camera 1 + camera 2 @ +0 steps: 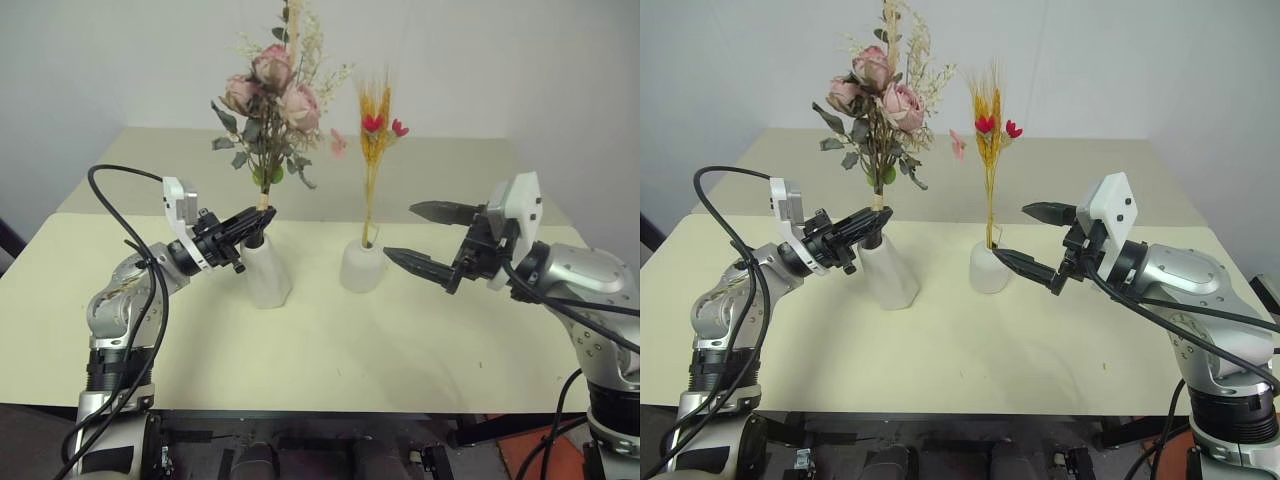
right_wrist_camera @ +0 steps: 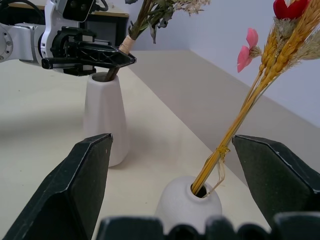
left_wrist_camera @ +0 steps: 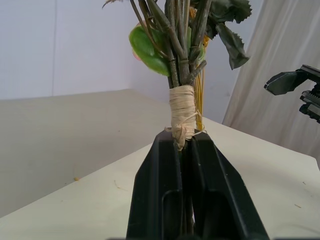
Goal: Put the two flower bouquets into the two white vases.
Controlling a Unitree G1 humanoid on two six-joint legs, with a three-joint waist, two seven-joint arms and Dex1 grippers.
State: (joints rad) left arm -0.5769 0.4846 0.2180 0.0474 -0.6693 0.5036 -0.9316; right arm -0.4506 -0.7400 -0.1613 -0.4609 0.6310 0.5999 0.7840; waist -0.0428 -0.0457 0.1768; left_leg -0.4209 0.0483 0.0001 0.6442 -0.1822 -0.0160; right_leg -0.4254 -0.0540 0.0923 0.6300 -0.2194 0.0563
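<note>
Pale grey wall behind; cream tabletop [image 1: 330, 350], matte, bearing two vases near its middle. Item one: tall white vase [image 1: 266, 272], tapered cone, wide mouth, standing upright toward the robot's left. Item two: rose bouquet [image 1: 272, 100], dusty-pink blooms, dark green leaves, pale dried sprigs, stems bound with a wrap of raffia; its stem end sits in the mouth of the tall vase and the bunch rises roughly upright, leaning slightly. Item three: left gripper [image 1: 252, 224], black fingers set either side of the stems at the raffia wrap, just above the vase rim; the left wrist view shows the fingers [image 3: 160, 190] close against the binding with only a narrow gap between them, though whether they press the stems or have just loosened cannot be told for certain. Item four: short white vase [image 1: 362, 266], rounded dome, small hole at top, standing to the right of the tall vase and apart from it. Item five: wheat bouquet [image 1: 375, 140], slim yellow stalks with red and pink blossoms, standing in the hole of the short vase, tilted a little. Item six: right gripper [image 1: 425, 238], jaws spread wide and empty, level with the short vase and just to its right, touching nothing.
</note>
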